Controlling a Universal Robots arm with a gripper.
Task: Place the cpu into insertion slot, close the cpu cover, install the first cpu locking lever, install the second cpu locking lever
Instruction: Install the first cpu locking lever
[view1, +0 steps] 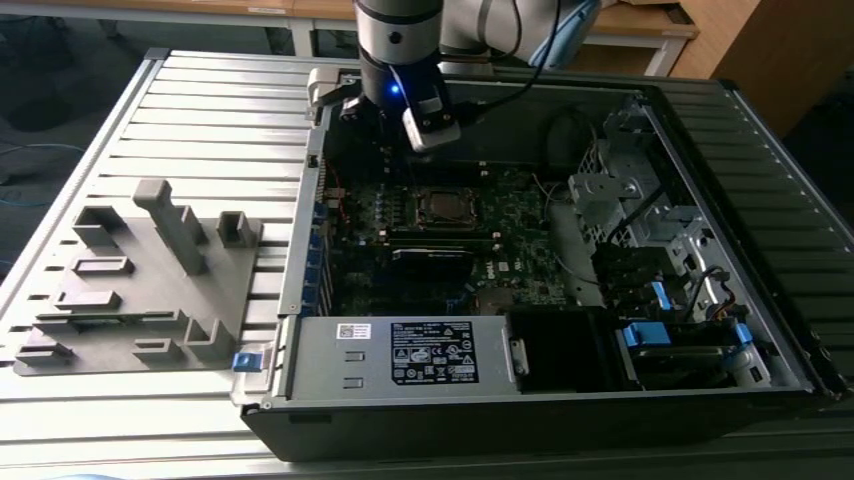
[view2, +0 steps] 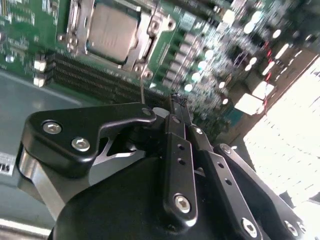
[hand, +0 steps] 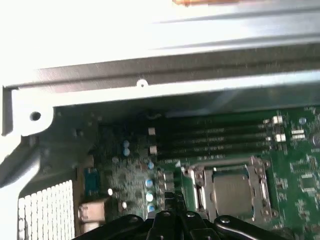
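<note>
So the cpu (view2: 112, 31) is sitting flat in the insertion slot (view1: 419, 207). It's got a dull silver-grey square top and looks pretty clean. The cpu cover (view2: 149, 42) lies down around it, a thin silver frame with the chip showing through the cut-out. The first wrist view shows the same thing.

The socket's on green board, with the long black memory slots (hand: 215, 137) just beside it. The claw (view2: 177, 102) hangs over the board near the socket and off to one side of it. It isn't touching the chip, and its fingers are pressed together with nothing I can see between them.

All this is inside an open computer case (view1: 534, 425) lying on a slatted metal surface (view1: 200, 110). The power supply (view1: 400, 355) has a dark label plus a small white one, print too small to read. A grey moulded tray (view1: 134, 280) sits beside the case at the exterior view's left.
</note>
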